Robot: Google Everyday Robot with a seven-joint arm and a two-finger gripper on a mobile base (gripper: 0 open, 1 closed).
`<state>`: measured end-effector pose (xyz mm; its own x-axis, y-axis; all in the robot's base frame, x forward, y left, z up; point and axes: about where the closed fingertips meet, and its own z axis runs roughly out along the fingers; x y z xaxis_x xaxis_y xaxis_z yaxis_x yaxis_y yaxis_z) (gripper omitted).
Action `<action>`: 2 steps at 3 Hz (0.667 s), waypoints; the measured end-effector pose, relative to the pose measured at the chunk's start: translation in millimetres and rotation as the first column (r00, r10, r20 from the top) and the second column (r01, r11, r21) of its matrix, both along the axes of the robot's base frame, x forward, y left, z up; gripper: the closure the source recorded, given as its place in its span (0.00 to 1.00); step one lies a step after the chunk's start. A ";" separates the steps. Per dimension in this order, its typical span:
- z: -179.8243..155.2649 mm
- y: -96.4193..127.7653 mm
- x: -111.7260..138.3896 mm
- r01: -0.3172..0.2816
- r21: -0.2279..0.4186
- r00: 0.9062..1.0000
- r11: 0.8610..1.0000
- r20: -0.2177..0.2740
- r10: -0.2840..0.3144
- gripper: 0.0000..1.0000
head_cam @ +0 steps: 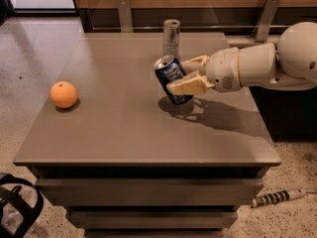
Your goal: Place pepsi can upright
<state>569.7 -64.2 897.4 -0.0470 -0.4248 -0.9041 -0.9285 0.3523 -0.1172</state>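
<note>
Blue pepsi can (169, 72), tilted, clamped mid-body in tool (178, 77), low over table (124, 128).

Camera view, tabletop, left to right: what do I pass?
orange → pepsi can, tilted, gripped in the hand → robot arm, reaching in from the right edge.

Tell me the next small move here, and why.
Probably rotate the wrist to stand the pepsi can vertical before letting go. The gripper, over the table, is shut on the can, which leans with its top toward the orange while its base sits at or just above the table. Releasing now would likely topple it.
</note>
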 end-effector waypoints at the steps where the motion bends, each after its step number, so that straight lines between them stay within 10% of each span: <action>1: -7.9 8.5 9.1 -0.043 0.014 0.999 0.999 0.002 0.043 1.00; 2: -22.8 16.6 14.6 -0.068 0.028 0.997 0.997 -0.031 0.069 1.00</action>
<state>584.3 -47.6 874.6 -0.0480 -0.4033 -0.9138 -0.9537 0.2903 -0.0780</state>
